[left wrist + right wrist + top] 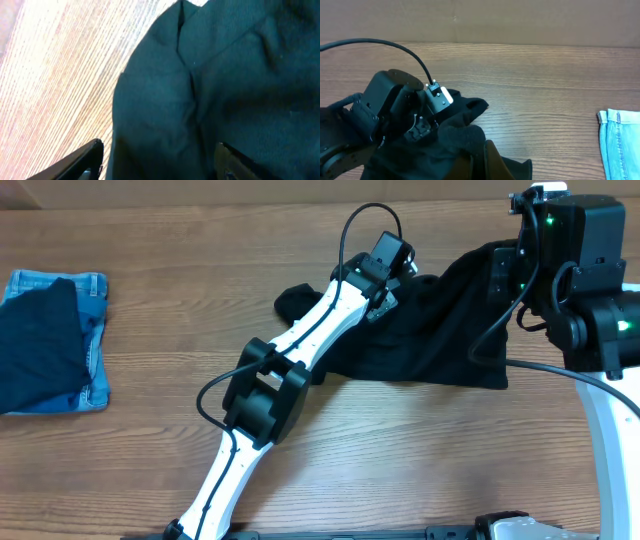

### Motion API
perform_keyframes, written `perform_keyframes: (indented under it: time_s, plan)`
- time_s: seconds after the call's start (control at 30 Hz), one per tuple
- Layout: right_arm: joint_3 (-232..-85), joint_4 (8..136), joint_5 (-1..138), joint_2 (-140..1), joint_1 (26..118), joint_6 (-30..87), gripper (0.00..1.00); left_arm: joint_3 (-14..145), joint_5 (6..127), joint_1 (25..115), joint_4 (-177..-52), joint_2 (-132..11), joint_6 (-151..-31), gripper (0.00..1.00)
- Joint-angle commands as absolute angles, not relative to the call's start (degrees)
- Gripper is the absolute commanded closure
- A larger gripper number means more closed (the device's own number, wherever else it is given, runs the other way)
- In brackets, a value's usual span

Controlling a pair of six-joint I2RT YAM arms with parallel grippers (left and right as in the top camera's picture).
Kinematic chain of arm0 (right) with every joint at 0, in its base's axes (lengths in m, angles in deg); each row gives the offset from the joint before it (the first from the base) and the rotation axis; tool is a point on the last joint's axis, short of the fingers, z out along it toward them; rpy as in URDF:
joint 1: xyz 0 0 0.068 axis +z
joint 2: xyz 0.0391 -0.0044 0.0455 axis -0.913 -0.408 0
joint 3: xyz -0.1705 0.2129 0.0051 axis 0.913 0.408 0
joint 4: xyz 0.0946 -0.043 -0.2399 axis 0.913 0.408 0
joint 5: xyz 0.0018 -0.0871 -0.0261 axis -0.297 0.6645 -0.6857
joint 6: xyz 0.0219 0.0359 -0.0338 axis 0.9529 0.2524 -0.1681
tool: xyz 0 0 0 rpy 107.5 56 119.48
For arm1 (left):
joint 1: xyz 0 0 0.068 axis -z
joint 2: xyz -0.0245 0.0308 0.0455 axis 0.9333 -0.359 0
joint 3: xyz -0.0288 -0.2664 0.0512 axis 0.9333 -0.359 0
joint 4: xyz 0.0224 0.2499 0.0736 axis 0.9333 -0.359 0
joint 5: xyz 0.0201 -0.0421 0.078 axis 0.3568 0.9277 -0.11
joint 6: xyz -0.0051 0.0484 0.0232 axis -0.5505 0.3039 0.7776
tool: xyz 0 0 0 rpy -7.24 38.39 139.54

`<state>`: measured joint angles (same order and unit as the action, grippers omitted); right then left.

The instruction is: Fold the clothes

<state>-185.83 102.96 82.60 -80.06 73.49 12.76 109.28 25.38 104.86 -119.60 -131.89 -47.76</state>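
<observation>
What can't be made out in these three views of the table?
- Overhead: the black garment, its right part behind the right arm.
- Left wrist: garment's full outline, cut off by frame edges.
- Right wrist: the right pincer, tips buried in fabric; blue denim, cut by the right edge.

Bare wood all across the near left of the table [150, 470], easy passage there. At the left edge sits the denim [95, 380] with a navy piece [40, 345] on top. The left arm [300, 350] slants from near centre up to the black garment [440, 330], splitting the middle. The right arm [590, 300] looms over the garment's right end. The far strip left of centre is open.
</observation>
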Motion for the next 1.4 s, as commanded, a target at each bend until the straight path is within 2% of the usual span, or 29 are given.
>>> perform_keyframes:
  time_s: [0.0, 0.07, 0.17, 0.23, 0.3, 0.37, 0.43, 0.47, 0.5, 0.53, 0.67, 0.73, 0.87, 0.93, 1.37]
  plan:
    - [-187.5, 102.2, 82.4, -80.0, 73.3, 13.0, 0.96, 108.2, 24.8, 104.6, -119.7, -132.0, -46.7, 0.3]
    - [-187.5, 102.2, 82.4, -80.0, 73.3, 13.0, 0.96, 108.2, 24.5, 104.9, -119.7, -132.0, -46.6, 0.31]
    - [-187.5, 102.2, 82.3, -80.0, 73.3, 13.0, 0.96, 107.6, 19.1, 104.7, -118.6, -132.0, -46.7, 0.38]
    - [-187.5, 102.2, 82.3, -80.0, 73.3, 13.0, 0.96, 107.5, 18.0, 104.4, -118.4, -132.0, -46.7, 0.49]
    - [-187.5, 102.2, 82.3, -80.0, 73.3, 13.0, 0.96, 107.5, 17.0, 104.4, -117.7, -132.0, -46.7, 0.64]
    - [-187.5, 102.2, 82.4, -80.0, 73.3, 13.0, 0.96, 107.5, 17.1, 104.4, -117.5, -132.0, -47.0, 0.71]
    - [-187.5, 102.1, 82.4, -80.0, 73.3, 13.0, 0.96, 107.5, 17.2, 104.4, -117.5, -132.0, -47.4, 0.68]
    - [-187.5, 102.0, 82.3, -80.0, 73.3, 13.0, 0.96, 107.5, 17.7, 104.4, -117.6, -132.0, -47.4, 0.57]
    - [-187.5, 101.9, 82.4, -80.0, 73.3, 13.0, 0.96, 107.5, 18.6, 104.6, -117.7, -132.0, -47.8, 0.5]
    - [-187.5, 101.8, 82.4, -80.0, 73.3, 13.0, 0.96, 107.5, 19.6, 104.8, -117.9, -132.0, -48.0, 0.48]
    - [-187.5, 101.8, 82.4, -80.0, 73.3, 13.0, 0.96, 107.5, 21.0, 105.5, -118.2, -132.0, -48.8, 0.48]
    - [-187.5, 101.8, 82.4, -80.0, 73.3, 13.0, 0.96, 107.5, 24.4, 105.9, -119.5, -132.0, -48.9, 0.52]
    - [-187.5, 101.8, 82.3, -80.0, 73.3, 13.0, 0.96, 107.5, 24.9, 106.5, -120.0, -132.0, -49.3, 0.52]
    - [-187.5, 101.8, 82.3, -80.0, 73.3, 13.0, 0.96, 107.4, 26.0, 106.6, -119.9, -132.0, -49.7, 0.56]
    - [-187.5, 101.8, 82.3, -80.0, 73.3, 13.0, 0.96, 106.7, 24.6, 105.7, -117.7, -134.4, -49.7, 0.55]
